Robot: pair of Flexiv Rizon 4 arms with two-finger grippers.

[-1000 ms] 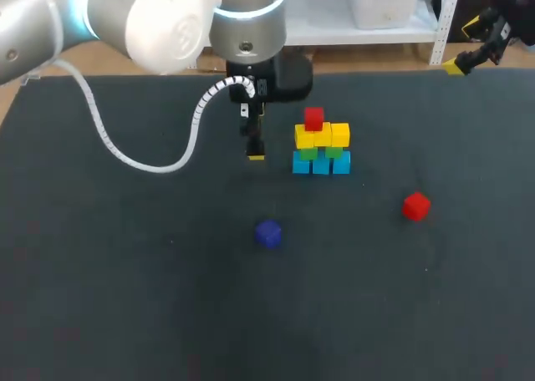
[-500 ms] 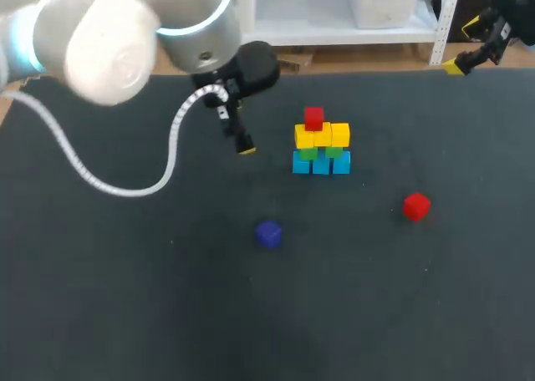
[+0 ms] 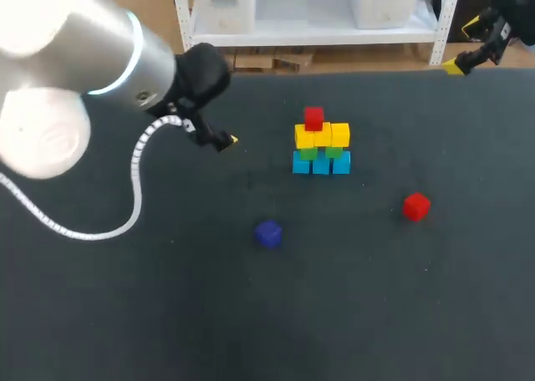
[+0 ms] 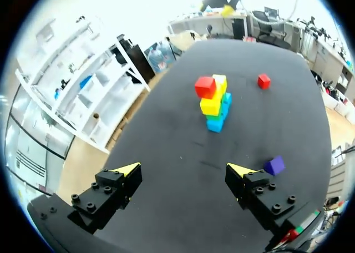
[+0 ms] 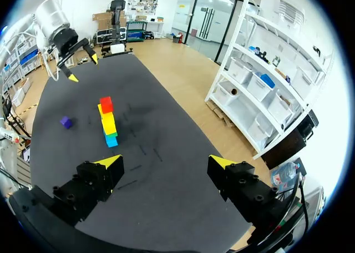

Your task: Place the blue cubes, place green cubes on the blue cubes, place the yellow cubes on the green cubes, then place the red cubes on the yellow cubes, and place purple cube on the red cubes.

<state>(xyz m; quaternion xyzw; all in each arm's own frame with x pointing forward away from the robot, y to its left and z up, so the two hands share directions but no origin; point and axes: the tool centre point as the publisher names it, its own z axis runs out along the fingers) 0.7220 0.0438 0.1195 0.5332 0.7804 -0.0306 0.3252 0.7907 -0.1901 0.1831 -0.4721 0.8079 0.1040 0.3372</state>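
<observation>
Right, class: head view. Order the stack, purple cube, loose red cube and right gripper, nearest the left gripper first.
1. Stack, to its right, and purple cube, nearer the front: too close to call.
2. Loose red cube, farther right.
3. Right gripper, far right corner.

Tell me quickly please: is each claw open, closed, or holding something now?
Left claw: open, holding nothing.
Right claw: open, holding nothing.

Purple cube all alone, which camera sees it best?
The head view: the small purple cube lies in the open on the dark table, nothing covering it. The left wrist view shows it beside a finger of the left pincer. The right wrist view shows it small and far off.
</observation>
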